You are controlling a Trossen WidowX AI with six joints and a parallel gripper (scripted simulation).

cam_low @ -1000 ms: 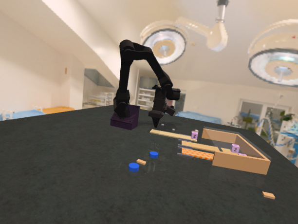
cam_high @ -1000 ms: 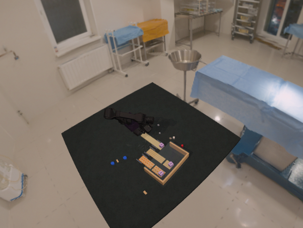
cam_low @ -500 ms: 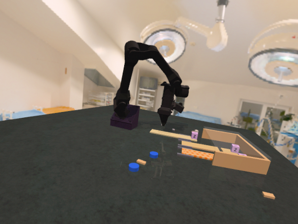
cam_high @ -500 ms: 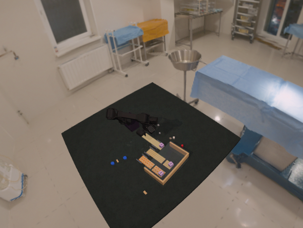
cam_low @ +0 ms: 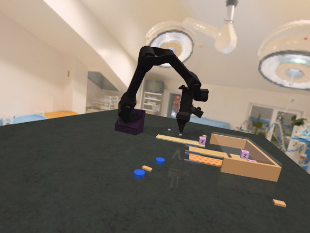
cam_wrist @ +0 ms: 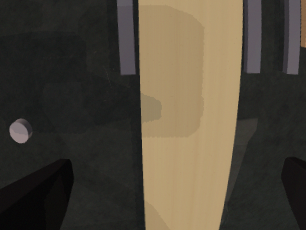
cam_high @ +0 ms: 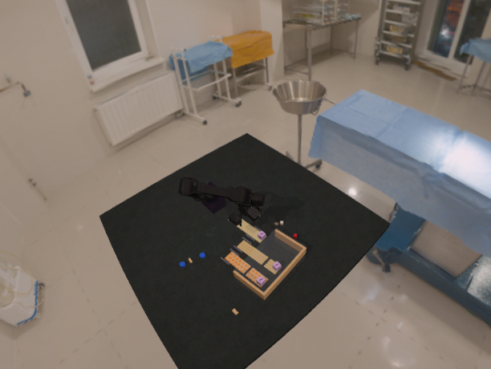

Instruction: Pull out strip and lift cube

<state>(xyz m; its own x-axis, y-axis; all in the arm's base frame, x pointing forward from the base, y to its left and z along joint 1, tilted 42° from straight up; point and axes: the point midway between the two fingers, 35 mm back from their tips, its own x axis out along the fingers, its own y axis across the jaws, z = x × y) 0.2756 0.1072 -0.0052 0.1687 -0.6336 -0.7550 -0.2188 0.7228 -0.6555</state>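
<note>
Top view shows the labelled cube (cam_high: 261, 235) (cam_low: 202, 141) carried on the unbroken strip (cam_high: 249, 230) (cam_low: 177, 140) (cam_wrist: 215, 100), outside the wooden-walled tray (cam_high: 286, 274) (cam_low: 250, 169). Within the tray, another cube (cam_high: 277, 265) (cam_low: 244, 154) is borne by the short piece (cam_high: 270, 269) (cam_low: 234, 156) of a plain split strip, and a third cube (cam_high: 261, 280) (cam_low: 252, 160) by a dotted short piece (cam_high: 252, 274). Above the unbroken strip, the claw (cam_high: 241, 223) (cam_low: 181, 131) (cam_wrist: 181, 171) is spread, with nothing gripped.
</note>
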